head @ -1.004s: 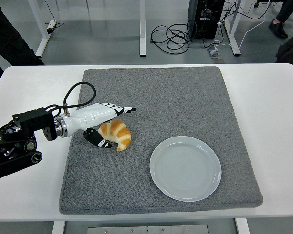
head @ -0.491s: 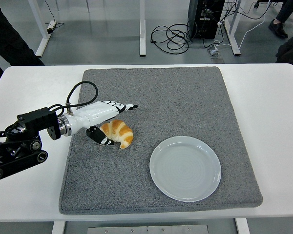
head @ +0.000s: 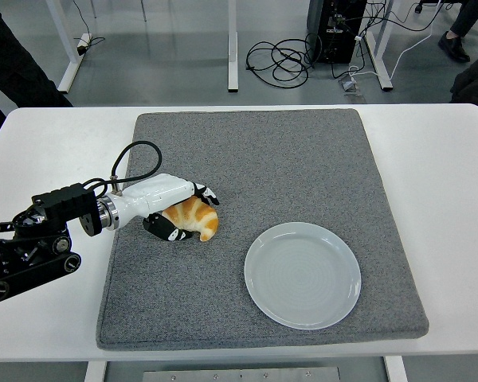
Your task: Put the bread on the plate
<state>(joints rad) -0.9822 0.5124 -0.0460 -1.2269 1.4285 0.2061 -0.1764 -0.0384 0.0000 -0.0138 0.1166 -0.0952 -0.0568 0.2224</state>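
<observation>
Grey matting covers the white table (head: 430, 159) where the robot's left hand (head: 175, 211) closes its fingers around a croissant (head: 197, 217), light, flaky and easily crushed, best cradled at its thick middle, with the plate (head: 303, 274) well off beyond its fingertips.

From my feed I see a grey mat (head: 303, 171) covering the middle of the white desk (head: 438, 175). Behind it, black cables (head: 277, 60) coil on the floor beside white legs (head: 232, 44).
</observation>
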